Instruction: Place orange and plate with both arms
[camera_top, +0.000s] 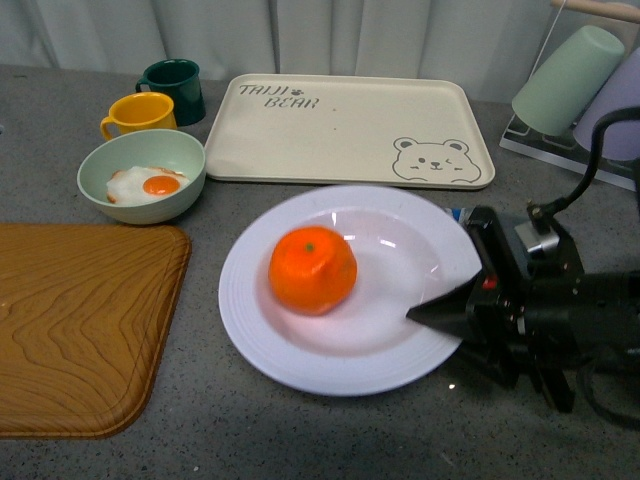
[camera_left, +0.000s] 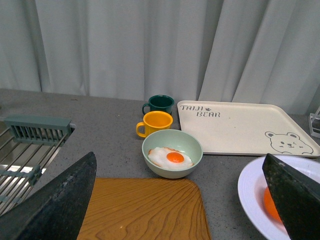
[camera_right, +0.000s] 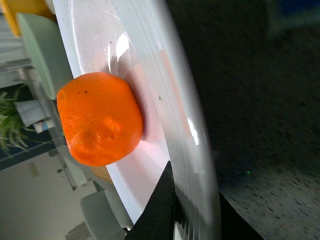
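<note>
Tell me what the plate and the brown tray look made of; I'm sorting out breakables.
Plate: glossy white, probably glazed ceramic, possibly melamine; it shows sharp light reflections in its well and faint ribs on the rim. Tray: wood or wood-look laminate with a matte finish; it has wavy brown grain and no glare.

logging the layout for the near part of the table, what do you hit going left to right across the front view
wooden tray → orange, sitting on the plate → right gripper, gripping the plate's right rim
</note>
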